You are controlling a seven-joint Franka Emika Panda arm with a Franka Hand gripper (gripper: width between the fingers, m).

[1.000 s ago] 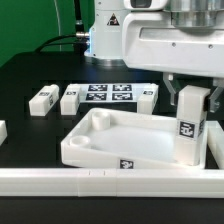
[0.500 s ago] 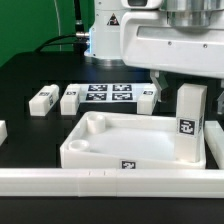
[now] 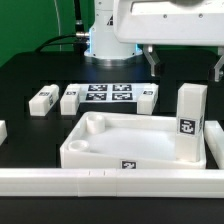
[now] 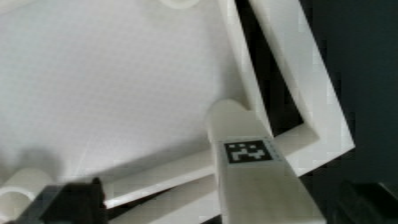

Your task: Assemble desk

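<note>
Noted one leg (image 3: 190, 120) upright in tray (image 3: 90, 158) corner socket, exterior view's right — hand (image 3: 185, 69) wide, empty, above it — remaining legs (image 3: 42, 99) loose on surface (image 3: 30, 75) near marker board (image 3: 110, 97), yet to fit.

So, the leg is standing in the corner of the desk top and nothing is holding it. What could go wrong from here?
1. The upright leg stands free in the desk top. I cannot tell whether it is fully seated, so a bump might tip it.
2. The open end effector hangs above it; a slightly offset descent could knock it.
3. A loose leg lies tight beside the marker board, so a finger may catch the board.
</note>
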